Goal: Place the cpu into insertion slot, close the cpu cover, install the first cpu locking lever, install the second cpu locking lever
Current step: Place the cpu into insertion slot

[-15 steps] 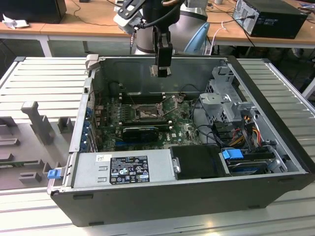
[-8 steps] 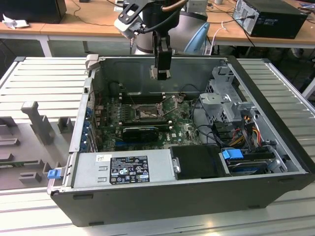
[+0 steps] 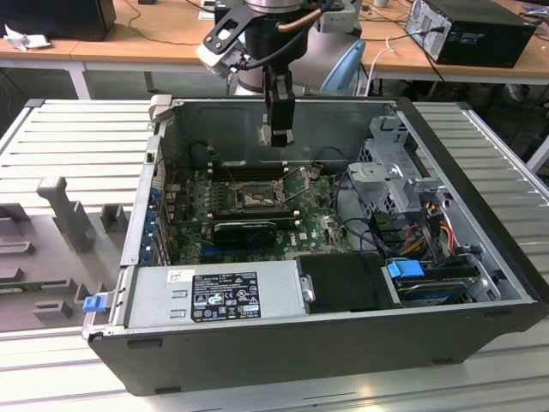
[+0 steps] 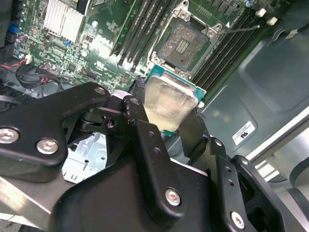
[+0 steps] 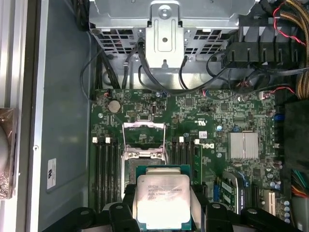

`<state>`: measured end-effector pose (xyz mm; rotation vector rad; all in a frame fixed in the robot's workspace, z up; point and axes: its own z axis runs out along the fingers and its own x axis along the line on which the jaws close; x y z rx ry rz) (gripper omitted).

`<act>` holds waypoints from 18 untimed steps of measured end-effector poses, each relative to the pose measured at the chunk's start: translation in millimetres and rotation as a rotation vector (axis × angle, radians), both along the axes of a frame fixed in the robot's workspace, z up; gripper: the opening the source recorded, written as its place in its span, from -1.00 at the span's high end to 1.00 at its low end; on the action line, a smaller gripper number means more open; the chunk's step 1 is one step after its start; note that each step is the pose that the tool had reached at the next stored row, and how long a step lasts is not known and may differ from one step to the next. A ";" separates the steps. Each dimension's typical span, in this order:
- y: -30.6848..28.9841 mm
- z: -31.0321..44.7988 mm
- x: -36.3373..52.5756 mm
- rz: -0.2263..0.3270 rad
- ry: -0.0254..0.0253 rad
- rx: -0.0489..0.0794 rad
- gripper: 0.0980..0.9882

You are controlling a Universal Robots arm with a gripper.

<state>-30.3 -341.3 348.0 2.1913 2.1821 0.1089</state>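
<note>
One thing first: what has the gripper (image 3: 277,130) got?

The cpu (image 5: 161,200). It is clamped by two opposite edges between the jaws, with its pale metal top turned toward both wrist cameras.

Where is that, against the computer case (image 3: 257,343)?

Up in the air over the open case, near its back wall in the exterior view and well apart from the motherboard (image 5: 217,111).

Which way does the insertion slot (image 4: 185,44) lie from it?

Below, and off past the chip's far edge. In the second wrist view the bare contact field sits just beyond the cpu's far corner. In the exterior view the slot is lower than the gripper and a little toward the exterior view's left.

Is anything covering the slot?

No. The cpu cover (image 5: 144,126) stands tipped back on the side of the slot away from the chip, with green board showing through its cut-out.

Squared up?

Nearly, I judge. In the first wrist view the chip's edges run parallel to the cover's frame. Whether it hangs level with the board I cannot tell.
</note>
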 end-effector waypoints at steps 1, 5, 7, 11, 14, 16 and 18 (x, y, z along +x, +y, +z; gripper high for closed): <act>0.1 -0.3 -0.3 0.000 0.0002 0.000 0.03; 0.4 -1.8 -0.5 0.000 0.0040 0.000 0.03; 0.3 -2.5 -0.6 0.000 0.0052 0.000 0.03; 0.3 -4.3 -0.6 0.000 0.0085 0.000 0.03; 0.3 -5.6 -0.6 0.000 0.0108 0.000 0.03; 0.3 -6.5 -0.6 0.000 0.0128 0.000 0.03; 0.3 -7.8 -0.6 0.000 0.0145 0.000 0.03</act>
